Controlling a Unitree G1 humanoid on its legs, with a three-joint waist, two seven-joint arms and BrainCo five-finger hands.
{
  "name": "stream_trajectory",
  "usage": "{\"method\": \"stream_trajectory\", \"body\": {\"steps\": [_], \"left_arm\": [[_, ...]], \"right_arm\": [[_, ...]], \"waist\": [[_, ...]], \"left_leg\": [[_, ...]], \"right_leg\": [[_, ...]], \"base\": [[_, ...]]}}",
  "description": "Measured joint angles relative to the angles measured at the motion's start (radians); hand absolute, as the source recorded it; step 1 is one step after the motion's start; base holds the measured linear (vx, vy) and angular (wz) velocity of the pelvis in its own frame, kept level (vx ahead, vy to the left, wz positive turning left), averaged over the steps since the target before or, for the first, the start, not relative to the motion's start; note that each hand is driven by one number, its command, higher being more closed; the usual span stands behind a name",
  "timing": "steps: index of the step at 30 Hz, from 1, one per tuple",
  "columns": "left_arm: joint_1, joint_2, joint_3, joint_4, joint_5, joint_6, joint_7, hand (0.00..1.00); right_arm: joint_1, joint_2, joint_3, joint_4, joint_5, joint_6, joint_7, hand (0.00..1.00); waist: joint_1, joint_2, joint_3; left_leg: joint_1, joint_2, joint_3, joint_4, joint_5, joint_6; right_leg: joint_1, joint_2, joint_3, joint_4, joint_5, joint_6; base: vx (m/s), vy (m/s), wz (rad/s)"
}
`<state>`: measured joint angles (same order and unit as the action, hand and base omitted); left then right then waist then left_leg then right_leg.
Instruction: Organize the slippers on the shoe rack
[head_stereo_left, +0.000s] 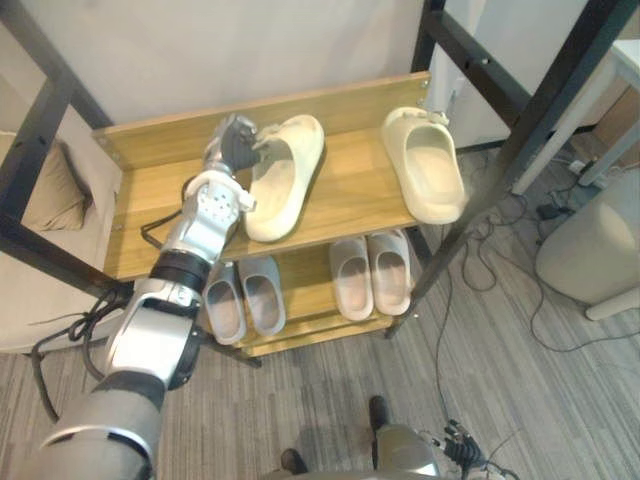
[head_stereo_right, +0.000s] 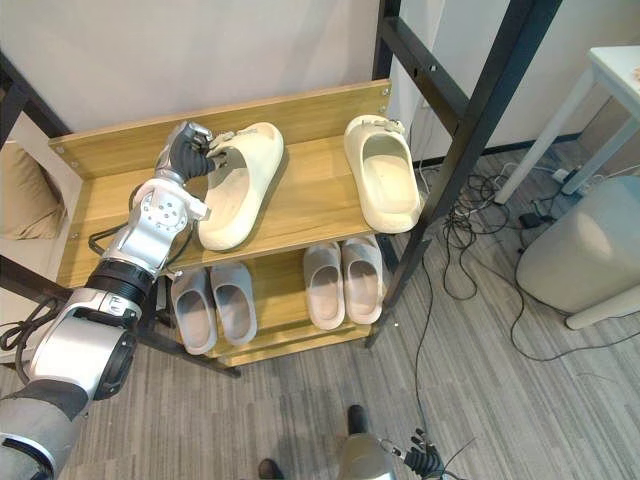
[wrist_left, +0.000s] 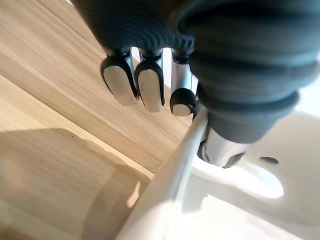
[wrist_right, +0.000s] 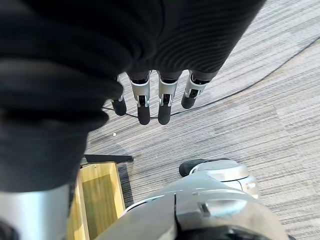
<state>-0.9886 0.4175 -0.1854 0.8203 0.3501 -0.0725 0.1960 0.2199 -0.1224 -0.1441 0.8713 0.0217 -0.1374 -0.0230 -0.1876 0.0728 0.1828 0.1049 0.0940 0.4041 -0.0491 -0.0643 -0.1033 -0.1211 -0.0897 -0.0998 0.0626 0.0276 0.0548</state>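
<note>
The left cream slipper (head_stereo_left: 285, 185) is lying on the top shelf of the shoe rack (head_stereo_left: 350, 200), towards the rack's left half, set at a slant so that 1 end is pointing to the rack's back board and the other is reaching the front edge. The left hand (head_stereo_left: 232, 145) is gripping it at the end nearer the back board. In the left wrist view the fingers (wrist_left: 150, 90) are curling down outside the slipper's side wall while the thumb (wrist_left: 220, 150) is pressing from inside, so the hand is clamping the rim between them.

The right cream slipper (head_stereo_left: 425, 165) is lying on the same shelf at the rack's right end, well apart from the first, sole down, with its near end sitting at the front edge.

On the rack's lower shelf 2 pairs of grey slippers are sitting side by side: 1 pair (head_stereo_left: 245, 298) under the left half of the rack and 1 pair (head_stereo_left: 372, 275) under the right half, each pair's slippers touching or just beside each other.

The right hand (wrist_right: 162, 102) is hanging in front of the rack above the striped grey floor (wrist_right: 260, 100), its fingers straight and apart, holding nothing.
</note>
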Motion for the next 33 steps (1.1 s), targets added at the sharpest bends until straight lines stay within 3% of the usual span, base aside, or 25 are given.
{"method": "stream_trajectory", "body": {"steps": [11, 23, 25, 33], "left_arm": [[-0.028, -0.005, 0.025, 0.035, 0.0, -0.001, 0.002, 1.0], [-0.049, -0.082, 0.002, 0.024, 0.0, 0.015, 0.021, 1.0], [-0.051, -0.097, -0.002, 0.023, 0.0, 0.015, 0.023, 1.0], [-0.054, -0.136, -0.01, 0.005, -0.011, 0.016, 0.029, 1.0]], "right_arm": [[0.024, 0.003, -0.001, -0.029, 0.0, -0.002, -0.026, 0.0], [0.025, 0.001, -0.001, -0.031, 0.0, -0.002, -0.026, 0.0], [0.025, 0.0, 0.0, -0.031, 0.0, -0.001, -0.026, 0.0], [0.025, -0.004, 0.004, -0.032, 0.001, 0.0, -0.025, 0.0]], "waist": [[-0.001, 0.006, 0.006], [-0.004, 0.008, 0.007], [-0.02, 0.009, 0.008], [-0.023, 0.012, 0.009]], "left_leg": [[-0.02, -0.002, 0.007, 0.005, 0.0, 0.0], [-0.02, -0.02, -0.017, 0.005, 0.001, 0.002], [-0.016, -0.019, -0.036, 0.005, 0.001, 0.002], [-0.015, -0.019, -0.04, 0.005, 0.001, 0.002]], "right_leg": [[-0.014, -0.002, 0.006, -0.019, 0.018, 0.0], [0.023, -0.02, -0.012, -0.069, 0.047, 0.011], [0.042, -0.022, -0.033, -0.08, 0.047, 0.011], [0.053, -0.02, -0.038, -0.094, 0.049, 0.011]], "base": [[-0.03, -0.011, -0.03], [-0.01, -0.003, 0.06], [0.01, -0.027, 0.2], [0.0, -0.007, 0.02]]}}
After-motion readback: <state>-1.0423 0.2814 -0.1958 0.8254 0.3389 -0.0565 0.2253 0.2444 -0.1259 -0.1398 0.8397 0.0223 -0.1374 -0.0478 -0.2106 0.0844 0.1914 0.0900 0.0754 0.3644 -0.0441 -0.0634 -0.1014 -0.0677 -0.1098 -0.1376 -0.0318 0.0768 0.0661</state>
